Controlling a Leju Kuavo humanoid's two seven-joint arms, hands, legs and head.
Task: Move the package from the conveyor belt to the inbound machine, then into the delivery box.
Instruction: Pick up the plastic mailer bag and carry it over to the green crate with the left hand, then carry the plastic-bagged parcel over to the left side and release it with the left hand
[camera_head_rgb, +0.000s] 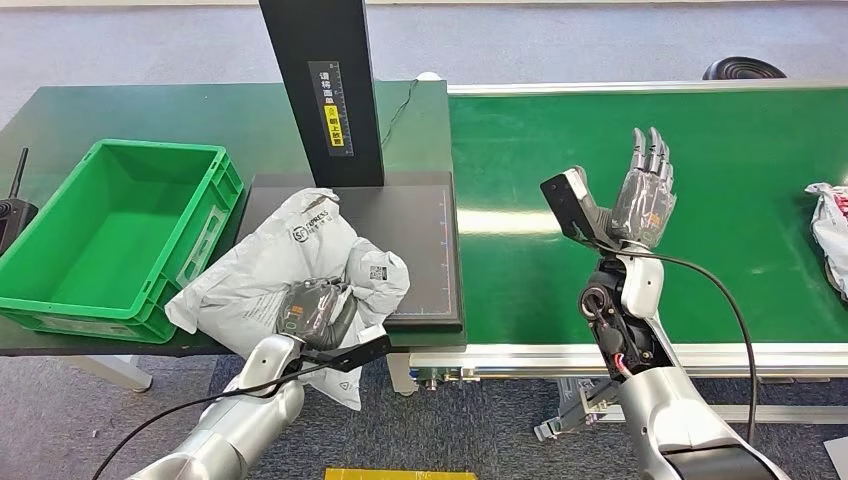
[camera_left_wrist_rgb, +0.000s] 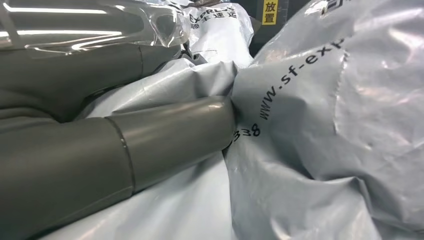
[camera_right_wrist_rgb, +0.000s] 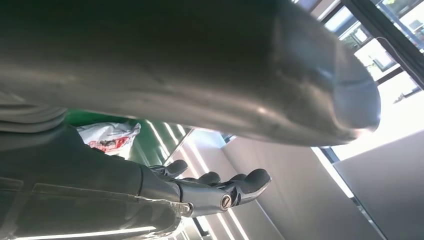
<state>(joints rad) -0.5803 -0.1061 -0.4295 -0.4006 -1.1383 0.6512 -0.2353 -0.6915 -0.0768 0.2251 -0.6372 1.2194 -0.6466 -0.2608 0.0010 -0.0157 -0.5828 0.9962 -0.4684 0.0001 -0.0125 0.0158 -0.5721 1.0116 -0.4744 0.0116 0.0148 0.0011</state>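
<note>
On the black platform, one grey package (camera_head_rgb: 290, 262), left robot hand (camera_head_rgb: 312, 308) around it.

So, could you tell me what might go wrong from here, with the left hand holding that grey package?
1. The left hand grips the grey package by crumpled film only; the slack bag could slip out during the lift.
2. The package hangs past the table's front edge, so if released it could drop to the floor.
3. On the way to the green crate, the sagging bag might catch the near wall rather than clear it.
</note>
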